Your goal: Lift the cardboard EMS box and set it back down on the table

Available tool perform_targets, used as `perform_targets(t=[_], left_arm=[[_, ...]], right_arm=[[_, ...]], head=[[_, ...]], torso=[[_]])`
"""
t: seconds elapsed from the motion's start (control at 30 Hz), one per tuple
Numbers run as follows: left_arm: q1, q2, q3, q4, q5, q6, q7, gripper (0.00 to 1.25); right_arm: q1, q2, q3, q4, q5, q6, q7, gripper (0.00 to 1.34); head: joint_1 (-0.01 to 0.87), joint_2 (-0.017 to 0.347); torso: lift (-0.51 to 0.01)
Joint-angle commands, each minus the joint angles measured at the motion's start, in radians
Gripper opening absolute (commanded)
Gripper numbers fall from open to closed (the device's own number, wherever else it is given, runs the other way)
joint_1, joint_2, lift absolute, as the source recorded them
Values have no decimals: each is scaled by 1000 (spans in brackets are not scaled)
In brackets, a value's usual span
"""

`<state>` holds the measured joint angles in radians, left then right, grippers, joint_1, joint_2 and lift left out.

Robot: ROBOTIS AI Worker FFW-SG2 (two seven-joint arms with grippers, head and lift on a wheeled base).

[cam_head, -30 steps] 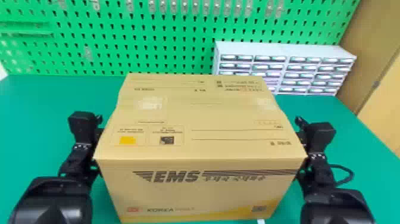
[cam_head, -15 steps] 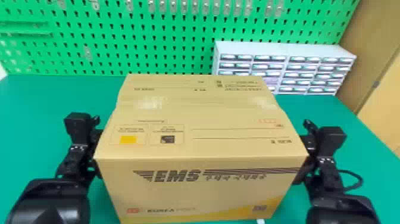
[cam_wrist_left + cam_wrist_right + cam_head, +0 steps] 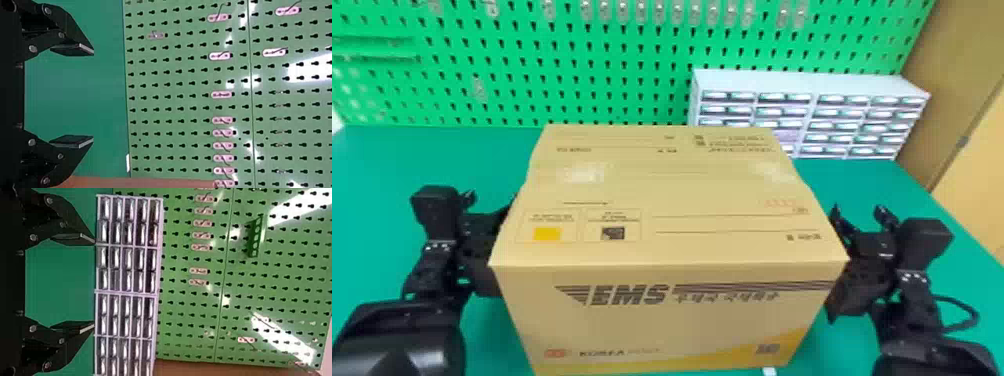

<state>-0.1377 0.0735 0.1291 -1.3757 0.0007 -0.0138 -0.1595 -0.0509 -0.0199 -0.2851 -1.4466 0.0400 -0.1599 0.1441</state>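
Note:
The cardboard EMS box [image 3: 662, 240] stands upright in the middle of the green table in the head view, its printed front facing me. My left gripper [image 3: 487, 215] is beside the box's left side, partly hidden by it. My right gripper [image 3: 859, 220] is by the box's right side, a little apart from its top edge. In the left wrist view my left gripper [image 3: 93, 96] is open with nothing between its fingers. In the right wrist view my right gripper [image 3: 94, 284] is open too, and holds nothing.
A white drawer cabinet [image 3: 802, 90] stands at the back right of the table [image 3: 377, 165]. Behind the table rises a green pegboard [image 3: 532, 65] with small hooks. A black cable loops beside the right arm.
Both arms have moved outward, away from the box's sides, the right one more clearly. The box has kept its place.

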Motion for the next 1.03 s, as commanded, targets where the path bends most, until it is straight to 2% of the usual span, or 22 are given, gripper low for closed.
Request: perform_targets(t=[0.0, 0.17, 0.53, 1.0], left_arm=[[4, 0, 3, -2, -2, 0, 0, 785], [3, -1, 3, -2, -2, 0, 0, 785], [4, -1, 4, -2, -2, 0, 0, 785], [6, 0, -3, -2, -2, 0, 0, 785]], right_arm=[[2, 3, 1, -9, 0, 0, -1, 831], [-4, 12, 1, -9, 26, 0, -3, 831], [5, 0, 27, -15, 72, 0, -64, 831], [6, 0, 29, -15, 74, -1, -71, 831]], head=[[678, -14], [678, -14], [678, -14], [678, -14]], torso=[[-91], [-91], [-91], [-91]])
